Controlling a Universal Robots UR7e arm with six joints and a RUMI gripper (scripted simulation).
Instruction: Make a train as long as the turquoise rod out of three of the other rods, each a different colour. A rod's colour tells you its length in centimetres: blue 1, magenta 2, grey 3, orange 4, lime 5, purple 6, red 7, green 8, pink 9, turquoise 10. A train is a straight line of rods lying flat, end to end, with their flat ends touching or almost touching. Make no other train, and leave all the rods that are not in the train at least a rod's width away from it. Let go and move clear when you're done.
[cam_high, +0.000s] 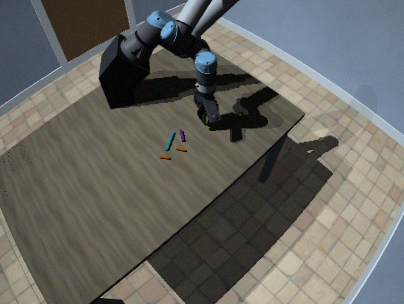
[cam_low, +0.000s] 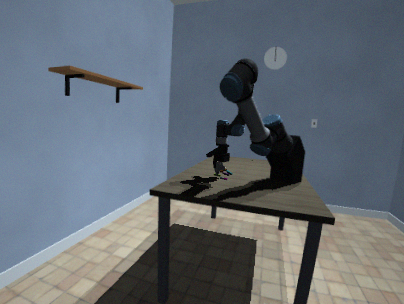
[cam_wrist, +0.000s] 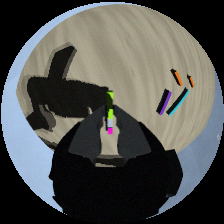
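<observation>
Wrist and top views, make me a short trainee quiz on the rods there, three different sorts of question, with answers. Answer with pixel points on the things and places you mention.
1. How many orange rods (cam_high: 165, 157) (cam_wrist: 177, 77) are there?
2. True or false: the purple rod (cam_high: 182, 135) (cam_wrist: 165, 103) lies apart from the turquoise rod (cam_high: 170, 141) (cam_wrist: 178, 102).
3. Which colour shows lowest in the wrist view?
A) lime
B) magenta (cam_wrist: 110, 131)
C) purple

Key: 1. two; 2. true; 3. B
</observation>
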